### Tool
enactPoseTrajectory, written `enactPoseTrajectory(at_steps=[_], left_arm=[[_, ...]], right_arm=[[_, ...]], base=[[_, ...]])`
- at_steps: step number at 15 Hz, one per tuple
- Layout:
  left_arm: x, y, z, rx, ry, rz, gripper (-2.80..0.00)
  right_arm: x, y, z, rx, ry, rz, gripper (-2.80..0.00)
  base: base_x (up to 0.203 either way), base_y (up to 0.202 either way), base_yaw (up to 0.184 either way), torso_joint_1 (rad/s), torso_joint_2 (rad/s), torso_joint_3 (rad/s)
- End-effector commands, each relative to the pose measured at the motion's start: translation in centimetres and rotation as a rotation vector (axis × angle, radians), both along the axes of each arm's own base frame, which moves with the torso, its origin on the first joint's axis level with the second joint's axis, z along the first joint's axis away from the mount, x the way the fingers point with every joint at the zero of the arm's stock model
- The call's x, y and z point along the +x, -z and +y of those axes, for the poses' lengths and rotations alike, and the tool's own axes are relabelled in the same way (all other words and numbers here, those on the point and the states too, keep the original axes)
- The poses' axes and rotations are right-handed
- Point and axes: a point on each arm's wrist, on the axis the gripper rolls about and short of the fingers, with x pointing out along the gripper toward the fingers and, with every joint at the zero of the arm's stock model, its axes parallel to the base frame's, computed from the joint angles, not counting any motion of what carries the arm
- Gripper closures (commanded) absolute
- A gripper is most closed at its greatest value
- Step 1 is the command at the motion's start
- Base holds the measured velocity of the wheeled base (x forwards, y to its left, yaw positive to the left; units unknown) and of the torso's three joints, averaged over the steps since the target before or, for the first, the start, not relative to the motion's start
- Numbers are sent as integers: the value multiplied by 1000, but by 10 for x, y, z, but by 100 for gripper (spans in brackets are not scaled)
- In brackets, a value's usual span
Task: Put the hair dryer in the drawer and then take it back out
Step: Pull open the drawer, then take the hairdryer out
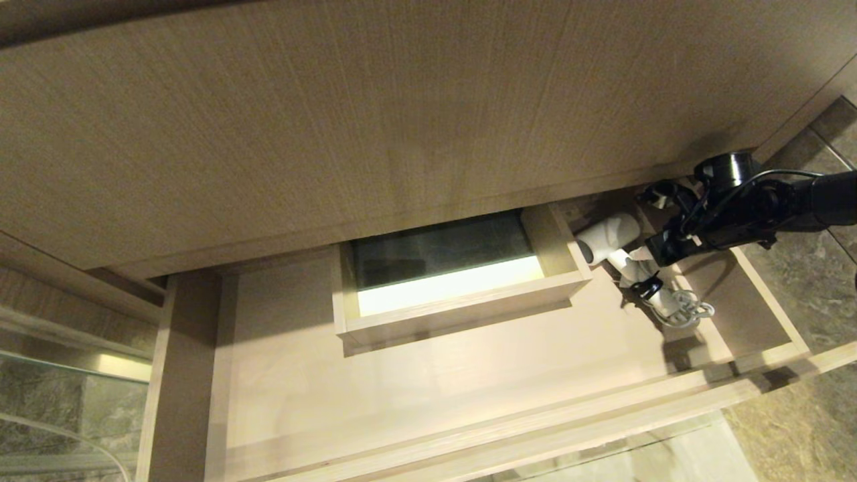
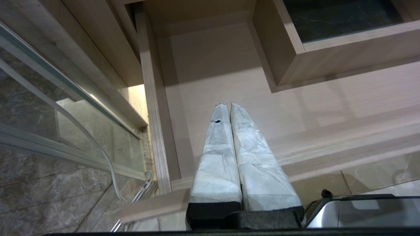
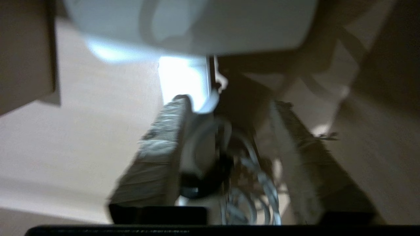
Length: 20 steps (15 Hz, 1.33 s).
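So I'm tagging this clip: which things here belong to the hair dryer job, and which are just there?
Part of the job:
- hair dryer, lying in the drawer
- right tool, fingers apart either side of the dryer's handle
- bundled cord

Just there:
- inner wooden box
- left tool, shut, parked over the drawer's left end
- glass panel

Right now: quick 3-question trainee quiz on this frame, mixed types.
1. True or false: the hair dryer lies inside the open drawer.
2. Which gripper is at the hair dryer? A) left gripper B) right gripper
3. Fill in: the right gripper's fingers stand ___ on either side of the handle and bundled cord.

Key: 1 true; 2 B; 3 apart. The left gripper is shut, over the drawer's far left end.
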Motion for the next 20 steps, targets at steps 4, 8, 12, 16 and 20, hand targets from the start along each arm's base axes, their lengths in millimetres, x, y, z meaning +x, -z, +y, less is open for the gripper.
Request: enactPoseTrajectory(at_steps=[4,8,12,16,20], left_arm=[[0,0,0,0,0,0,0],[0,0,0,0,0,1,0],[0,0,0,0,0,0,0],[0,0,0,0,0,0,0],[0,0,0,0,1,1,0]], right_arm=[[16,22,0,45,-66,20,-280],[18,37,0,17,-105,69,-280],[22,48,-1,-16,-138,89,-280],[33,60,-1,-24,-145,83,-280],[38,62,-3,-27,-147,66,0]], base=[[0,0,0,0,0,0],[0,0,0,0,0,0],[0,0,0,0,0,0],[0,0,0,0,0,0],[0,0,0,0,0,0]])
